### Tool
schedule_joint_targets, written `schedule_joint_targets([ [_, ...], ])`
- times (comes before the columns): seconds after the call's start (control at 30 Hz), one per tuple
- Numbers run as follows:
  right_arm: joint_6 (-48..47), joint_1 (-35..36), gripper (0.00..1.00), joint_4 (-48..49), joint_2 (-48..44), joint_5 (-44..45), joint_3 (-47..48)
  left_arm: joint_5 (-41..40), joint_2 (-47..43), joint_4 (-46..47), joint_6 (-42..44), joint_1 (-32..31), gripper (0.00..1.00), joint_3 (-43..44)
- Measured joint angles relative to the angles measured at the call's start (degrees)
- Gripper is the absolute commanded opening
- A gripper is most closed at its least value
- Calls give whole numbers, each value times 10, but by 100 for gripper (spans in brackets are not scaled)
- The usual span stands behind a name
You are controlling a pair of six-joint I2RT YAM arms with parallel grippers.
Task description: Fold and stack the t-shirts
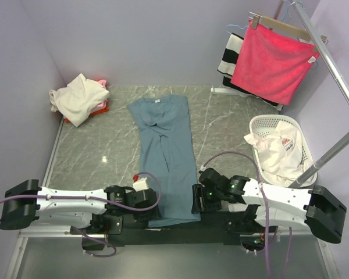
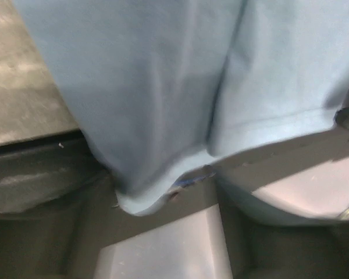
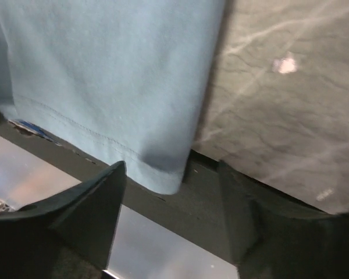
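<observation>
while the blue-grey t-shirt (image 1: pixel 166 157) lies folded lengthwise down the tabletop (image 1: pixel 93 163), hem over the near edge, the right hand (image 3: pixel 171 224) stands wide astride a hem corner; the left hand (image 1: pixel 144 192) stands open astride the other. the cream t-shirt (image 1: pixel 78 99), far-left corner, and the white t-shirt (image 1: pixel 276 152) in the basket (image 1: pixel 267 119) await folding.

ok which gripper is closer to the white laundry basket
Right. The right gripper is at the near right corner of the blue-grey shirt, on the side of the basket; the left gripper is at its near left corner.
</observation>
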Motion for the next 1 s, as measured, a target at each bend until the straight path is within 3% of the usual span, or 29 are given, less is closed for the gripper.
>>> schedule_joint_targets([
  [0.03,0,0,54,7,7,-4,0,-5,1,5,-5,0,37,-3],
  [0.07,-2,0,45,14,14,-7,0,-10,3,7,-7,0,18,-8],
  [0.13,-5,2,37,27,29,-7,0,-16,2,-7,-7,0,2,-14],
  [0.23,-12,2,21,33,43,-6,2,-27,-7,-19,-17,-2,1,-17],
  [0.27,-16,3,9,32,43,-3,3,-34,-9,-19,-19,-3,1,-17],
  [0.33,-25,3,0,30,41,7,11,-53,-17,-21,-19,-3,1,-16],
  [0.67,-84,-5,0,8,14,96,139,-180,-29,-68,39,26,1,104],
  [1.0,-186,-137,0,30,88,110,216,-183,16,8,181,226,1,125],
])
